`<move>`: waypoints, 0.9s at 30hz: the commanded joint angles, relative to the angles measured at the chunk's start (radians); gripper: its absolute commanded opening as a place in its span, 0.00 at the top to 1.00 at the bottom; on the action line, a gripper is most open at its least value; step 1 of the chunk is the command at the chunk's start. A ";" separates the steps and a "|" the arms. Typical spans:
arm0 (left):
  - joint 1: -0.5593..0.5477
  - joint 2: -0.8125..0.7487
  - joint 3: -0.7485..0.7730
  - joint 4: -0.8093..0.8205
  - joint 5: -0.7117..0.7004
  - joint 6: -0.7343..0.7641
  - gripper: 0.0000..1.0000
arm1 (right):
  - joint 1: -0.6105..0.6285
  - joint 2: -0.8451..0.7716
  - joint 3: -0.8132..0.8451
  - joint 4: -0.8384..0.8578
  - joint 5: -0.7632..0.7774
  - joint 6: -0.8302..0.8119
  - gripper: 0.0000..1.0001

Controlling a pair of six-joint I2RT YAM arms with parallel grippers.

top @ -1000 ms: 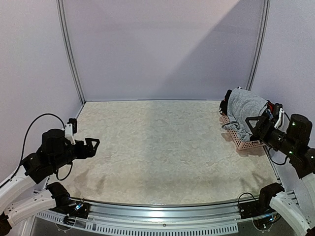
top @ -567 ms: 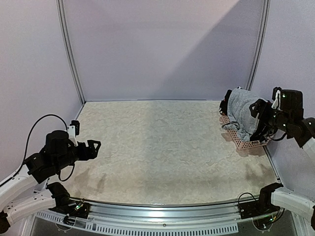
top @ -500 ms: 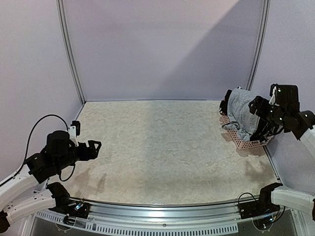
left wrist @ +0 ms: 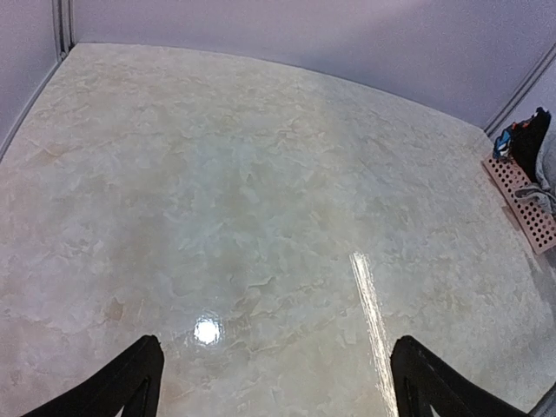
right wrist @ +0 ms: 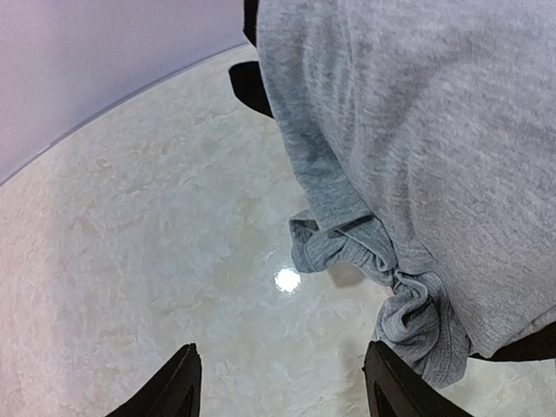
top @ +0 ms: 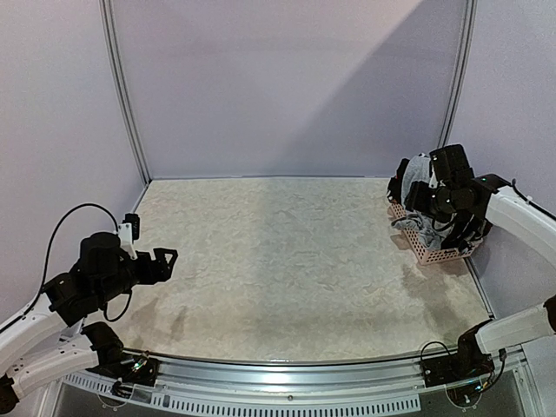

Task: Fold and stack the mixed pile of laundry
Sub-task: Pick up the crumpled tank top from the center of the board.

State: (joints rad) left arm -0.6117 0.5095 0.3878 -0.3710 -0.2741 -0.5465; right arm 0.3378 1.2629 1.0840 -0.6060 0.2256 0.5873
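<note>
Claws apart and empty: left claw (left wrist: 274, 391) wide over table (left wrist: 261, 174), right claw (right wrist: 287, 391) just beside light grey trousers (right wrist: 417, 130).

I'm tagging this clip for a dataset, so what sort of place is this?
Likely a robot lab cell, not a home: plain panel walls and metal posts enclose a marble-patterned table, with the left arm and right arm bolted at its near edge.

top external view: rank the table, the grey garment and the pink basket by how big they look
1. table: largest by far
2 or 3. grey garment and pink basket: too close to rank, since the right arm covers part of both
</note>
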 commanded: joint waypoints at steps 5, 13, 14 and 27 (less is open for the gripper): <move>-0.017 -0.026 -0.023 -0.008 -0.003 0.005 0.07 | 0.012 0.049 -0.062 -0.053 0.173 0.007 0.44; -0.017 -0.048 -0.024 -0.028 -0.005 0.002 0.07 | 0.010 0.133 -0.104 -0.018 0.205 0.016 0.54; -0.017 -0.049 -0.025 -0.027 -0.006 0.002 0.07 | 0.010 0.141 -0.105 -0.018 0.214 0.018 0.55; -0.017 -0.041 -0.029 -0.025 -0.019 0.004 0.07 | 0.006 0.148 -0.125 -0.028 0.286 0.039 0.92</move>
State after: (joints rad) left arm -0.6125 0.4694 0.3767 -0.3809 -0.2787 -0.5468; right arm 0.3462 1.4208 0.9539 -0.6228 0.4557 0.6228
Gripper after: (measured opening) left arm 0.926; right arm 0.135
